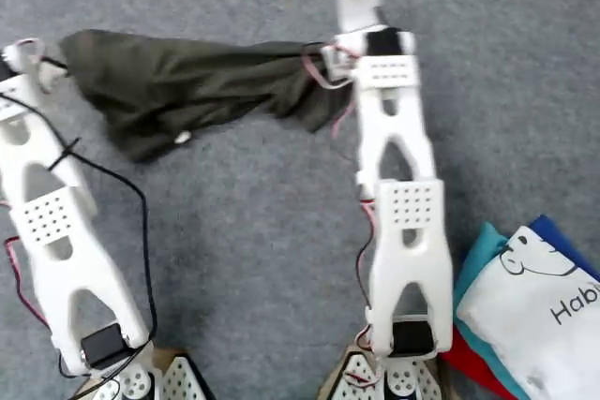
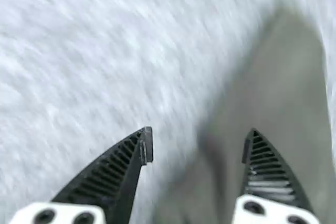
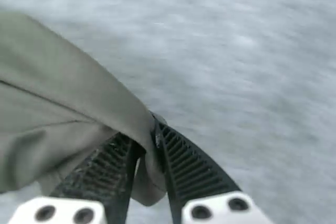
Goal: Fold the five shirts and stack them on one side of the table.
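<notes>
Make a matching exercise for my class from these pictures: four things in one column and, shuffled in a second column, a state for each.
Column one:
1. left gripper
2. right gripper
3. olive shirt
4. folded stack

Column two:
A. white on top
B. shut on the olive shirt
C. open
D. bunched, not yet folded

Pairs: 1-C, 2-B, 3-D, 4-A

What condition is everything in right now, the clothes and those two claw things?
Olive shirt: unfolded, bunched up, lying stretched across the table, one end pinched.
Right end effector: shut on the olive shirt.
Left end effector: open, holding nothing, over the shirt's edge.
Stack of shirts: folded, piled together.
</notes>
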